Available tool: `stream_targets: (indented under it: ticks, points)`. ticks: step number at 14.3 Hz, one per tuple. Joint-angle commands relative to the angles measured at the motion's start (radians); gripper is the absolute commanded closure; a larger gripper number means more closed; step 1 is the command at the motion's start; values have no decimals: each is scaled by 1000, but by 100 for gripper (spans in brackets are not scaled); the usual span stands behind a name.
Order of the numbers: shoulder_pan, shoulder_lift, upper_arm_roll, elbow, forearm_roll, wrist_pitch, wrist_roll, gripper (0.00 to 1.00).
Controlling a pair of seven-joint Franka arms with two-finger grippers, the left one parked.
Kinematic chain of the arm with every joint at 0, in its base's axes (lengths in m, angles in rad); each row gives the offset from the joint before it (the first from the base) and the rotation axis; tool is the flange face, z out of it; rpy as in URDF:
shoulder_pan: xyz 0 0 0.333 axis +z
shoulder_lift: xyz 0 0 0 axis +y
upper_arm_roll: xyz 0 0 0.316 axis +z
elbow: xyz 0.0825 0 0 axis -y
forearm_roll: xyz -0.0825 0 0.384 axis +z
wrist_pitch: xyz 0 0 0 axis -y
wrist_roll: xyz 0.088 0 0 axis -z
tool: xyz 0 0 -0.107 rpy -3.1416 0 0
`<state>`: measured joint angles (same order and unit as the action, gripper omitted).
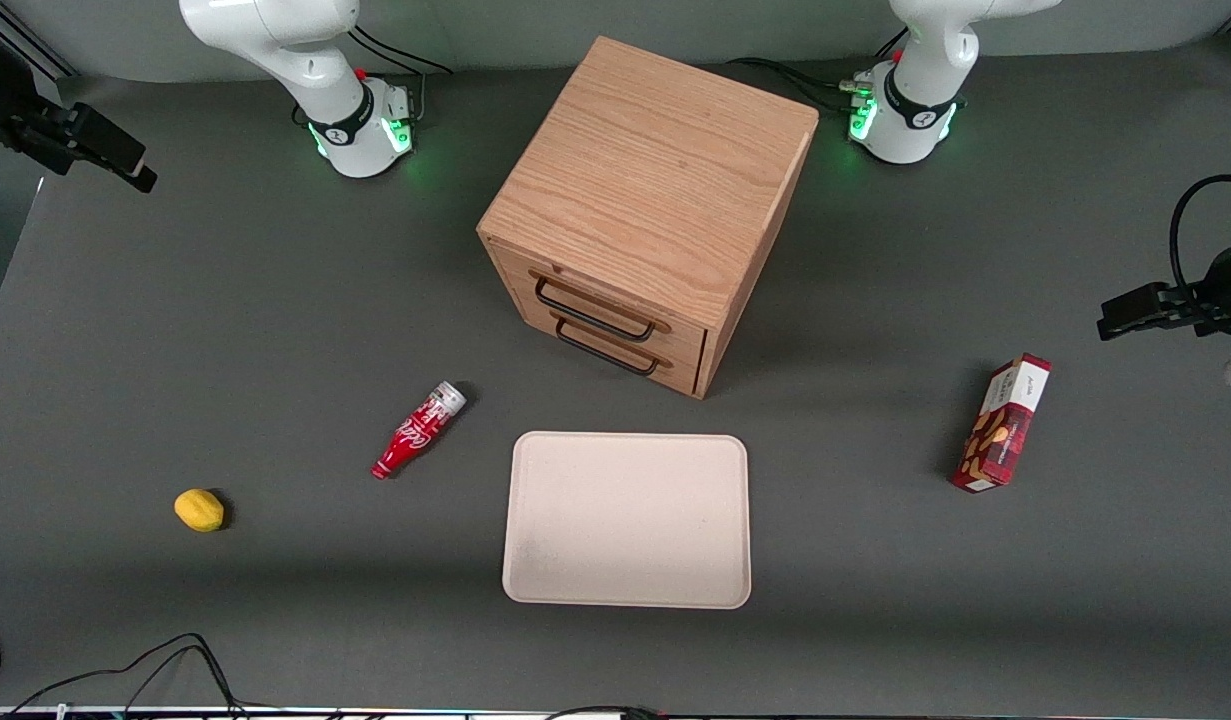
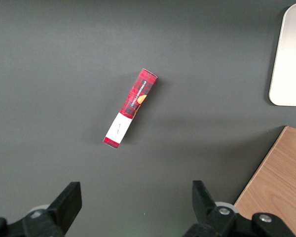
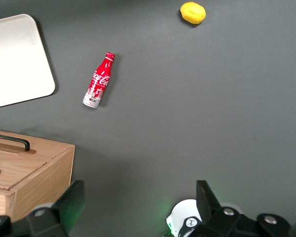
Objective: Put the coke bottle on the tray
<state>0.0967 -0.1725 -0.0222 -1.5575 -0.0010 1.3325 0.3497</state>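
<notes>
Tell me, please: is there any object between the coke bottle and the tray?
Nothing visible. The coke bottle lies on its side beside the tray, with only bare table between them. The open pincer hangs high above the table, well apart from the bottle.

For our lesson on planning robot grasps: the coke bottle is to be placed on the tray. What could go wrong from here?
1. The coke bottle lies on its side on the table, so it may roll away as the fingers close.
2. The open gripper is high above it, so a long descent could drift off target.
3. The tray has a low rim; a bottle laid down could roll off.
</notes>
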Motion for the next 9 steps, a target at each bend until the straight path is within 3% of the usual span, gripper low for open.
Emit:
stream_targets:
  ticks: [1, 9]
  points:
    - [5, -1, -13, -3, 26, 2, -9, 0]
    - [11, 40, -1, 25, 27, -7, -8, 0]
